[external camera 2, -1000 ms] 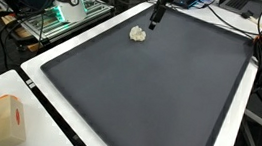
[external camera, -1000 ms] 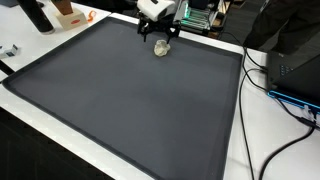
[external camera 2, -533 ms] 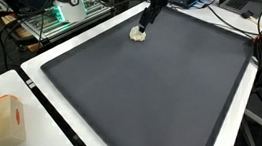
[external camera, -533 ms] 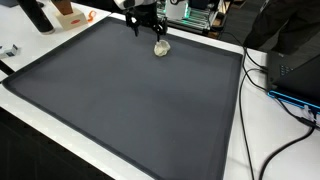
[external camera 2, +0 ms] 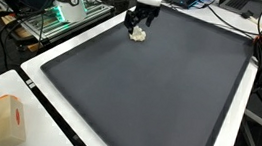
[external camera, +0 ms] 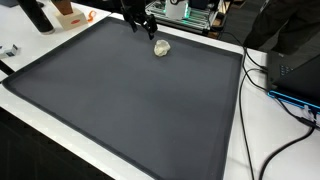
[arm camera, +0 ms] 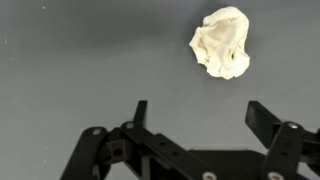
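My hand (arm camera: 200,112) is spread wide, with the two dark fingers well apart and nothing between them. It hangs low over the dark grey mat (arm camera: 70,50) that covers most of the worktop (external camera: 246,100). The thing nearest to me is a small crumpled white wad (arm camera: 222,42), maybe of paper, though I cannot tell the material for sure. In the wrist view it lies on the mat beyond my fingertips, outside the gap between them and nearer to one finger than to the other, and I do not touch it. In both exterior views the hand (external camera: 140,22) (external camera 2: 137,21) is just beside the wad (external camera: 161,47) (external camera 2: 139,34), close to the far border of the mat (external camera: 130,100). Far from my hand, past the opposite corner of the mat, a pale, wood-coloured box (external camera 2: 5,118) stands in an exterior view. Well off to the side of the hand, some dark cables (external camera: 275,95) run beyond the edge of the worktop.
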You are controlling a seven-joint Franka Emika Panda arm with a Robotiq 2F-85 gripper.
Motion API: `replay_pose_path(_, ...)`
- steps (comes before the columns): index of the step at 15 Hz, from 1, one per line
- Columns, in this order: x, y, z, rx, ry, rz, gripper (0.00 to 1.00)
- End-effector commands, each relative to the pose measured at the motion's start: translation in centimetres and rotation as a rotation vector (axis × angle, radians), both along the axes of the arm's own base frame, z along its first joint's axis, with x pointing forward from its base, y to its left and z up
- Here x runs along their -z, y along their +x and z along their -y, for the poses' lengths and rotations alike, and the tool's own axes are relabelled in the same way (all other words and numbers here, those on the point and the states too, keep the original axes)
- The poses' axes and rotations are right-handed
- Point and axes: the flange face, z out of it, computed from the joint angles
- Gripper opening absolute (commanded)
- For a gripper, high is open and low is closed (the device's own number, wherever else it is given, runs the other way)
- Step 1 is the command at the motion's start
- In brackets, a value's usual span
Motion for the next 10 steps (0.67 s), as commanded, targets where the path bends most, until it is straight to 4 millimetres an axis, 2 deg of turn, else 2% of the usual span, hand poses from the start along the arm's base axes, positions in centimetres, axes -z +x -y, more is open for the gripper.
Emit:
replay_pose_path(1, 0.5, -2.5, 1.8, 0.195, 0.046, -0.005, 1.0)
replay_pose_path(10, 1.9, -6.3, 4.2, 0.641, 0.159, -0.063, 1.0)
